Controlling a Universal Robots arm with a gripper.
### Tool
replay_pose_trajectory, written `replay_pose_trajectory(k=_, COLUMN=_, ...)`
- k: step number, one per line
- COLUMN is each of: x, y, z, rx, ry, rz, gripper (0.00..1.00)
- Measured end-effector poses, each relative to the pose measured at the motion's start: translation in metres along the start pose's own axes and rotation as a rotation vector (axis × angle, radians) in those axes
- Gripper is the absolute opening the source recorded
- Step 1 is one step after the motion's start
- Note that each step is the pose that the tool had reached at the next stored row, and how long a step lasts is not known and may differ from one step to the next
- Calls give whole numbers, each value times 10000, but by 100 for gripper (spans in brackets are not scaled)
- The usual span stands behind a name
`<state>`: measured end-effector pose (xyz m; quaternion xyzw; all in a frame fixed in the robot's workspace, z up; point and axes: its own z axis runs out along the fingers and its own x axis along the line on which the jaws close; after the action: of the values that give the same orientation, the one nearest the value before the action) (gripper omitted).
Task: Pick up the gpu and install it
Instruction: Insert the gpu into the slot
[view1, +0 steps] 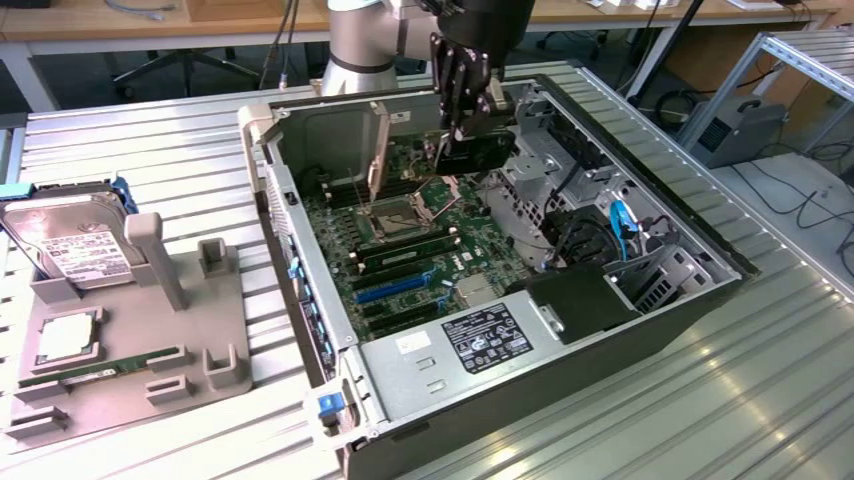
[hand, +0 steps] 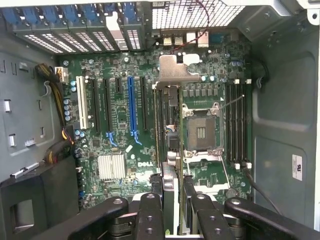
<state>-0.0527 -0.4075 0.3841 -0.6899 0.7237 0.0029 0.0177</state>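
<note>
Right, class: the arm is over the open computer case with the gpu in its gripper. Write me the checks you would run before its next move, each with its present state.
1. gpu gripped firmly: ok, the gripper is clamped on both its faces.
2. gpu over the open case: ok.
3. gpu seated in a slot: not ok, it hangs above the motherboard.
4. Blue slot unoccupied: ok.
5. Card edge lined up with a slot: cannot tell.

Bright even light glares off the metal table (view1: 747, 400); computer case (view1: 534, 400) shadowed inside.
</note>
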Motion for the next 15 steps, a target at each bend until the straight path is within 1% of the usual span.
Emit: replay_pose_trajectory(k=15, x=0, y=0, z=1, rx=-14, ry=-10, rz=-473, gripper=27)
